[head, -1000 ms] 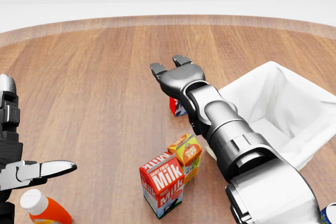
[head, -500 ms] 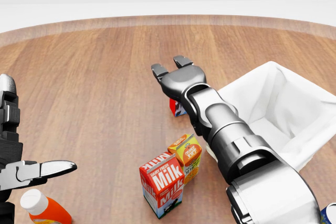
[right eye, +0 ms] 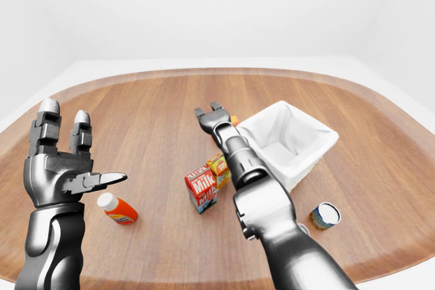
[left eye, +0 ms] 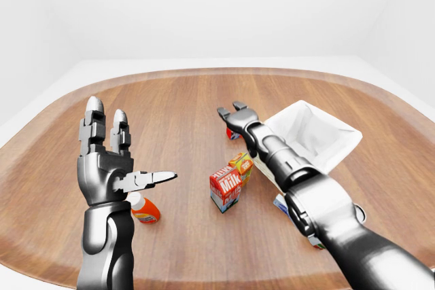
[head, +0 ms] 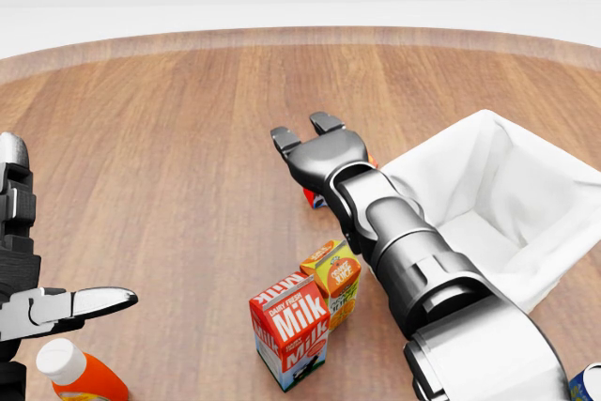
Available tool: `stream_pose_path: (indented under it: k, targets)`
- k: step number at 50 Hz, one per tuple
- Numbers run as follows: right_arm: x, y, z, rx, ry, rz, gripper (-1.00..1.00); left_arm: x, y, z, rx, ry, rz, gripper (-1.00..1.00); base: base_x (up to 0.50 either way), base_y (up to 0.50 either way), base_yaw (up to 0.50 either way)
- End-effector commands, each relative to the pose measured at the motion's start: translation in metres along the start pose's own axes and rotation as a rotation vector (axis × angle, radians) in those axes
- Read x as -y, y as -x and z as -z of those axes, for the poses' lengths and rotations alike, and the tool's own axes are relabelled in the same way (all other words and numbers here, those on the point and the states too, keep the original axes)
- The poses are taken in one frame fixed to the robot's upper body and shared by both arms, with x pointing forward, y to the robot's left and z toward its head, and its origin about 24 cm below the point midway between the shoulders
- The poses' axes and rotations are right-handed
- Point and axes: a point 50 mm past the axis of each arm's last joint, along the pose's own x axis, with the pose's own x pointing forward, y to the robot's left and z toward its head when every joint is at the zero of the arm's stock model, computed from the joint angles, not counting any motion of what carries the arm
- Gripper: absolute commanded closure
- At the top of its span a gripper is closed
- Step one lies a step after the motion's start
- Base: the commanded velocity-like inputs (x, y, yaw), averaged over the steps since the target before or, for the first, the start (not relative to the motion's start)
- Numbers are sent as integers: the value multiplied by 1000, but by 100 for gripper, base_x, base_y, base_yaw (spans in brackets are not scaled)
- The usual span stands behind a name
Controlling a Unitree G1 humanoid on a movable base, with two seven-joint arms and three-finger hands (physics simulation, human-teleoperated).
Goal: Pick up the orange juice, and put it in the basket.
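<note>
The orange juice carton [head: 334, 279] stands upright on the wooden table [head: 169, 138], touching the right side of a red milk carton [head: 289, 328]. The white-lined basket [head: 498, 171] sits at the right of the head view. My right hand [head: 305, 129] is open with its fingers spread, beyond the juice and apart from it, over a small red and blue carton [head: 314, 197]. My left hand [left eye: 129, 147] is open and empty, raised at the left of the left-eye view.
An orange bottle with a white cap [head: 80, 375] lies at the lower left of the head view, below my left hand. A can [right eye: 325, 215] stands near the table's edge at the lower right of the right-eye view. My right forearm [head: 404, 241] runs between the juice and the basket.
My right hand has drawn back slightly, lower in the head view, over the small red carton. The left hand and the cartons have not moved.
</note>
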Motion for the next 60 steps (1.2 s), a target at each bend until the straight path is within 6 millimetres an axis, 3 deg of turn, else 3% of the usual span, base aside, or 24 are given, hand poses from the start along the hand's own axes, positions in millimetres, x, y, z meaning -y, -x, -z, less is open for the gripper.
stream_pose_path:
  k: [1,60]
  targets:
    - [-4,0,-1,2,-3,-6,-100,0,0,0,0,0,0,-100,0,0,0]
    - [-35,3,-11,21,-16,-50,-100,-2,0,-2,8,11,-11,-100,0,0,0]
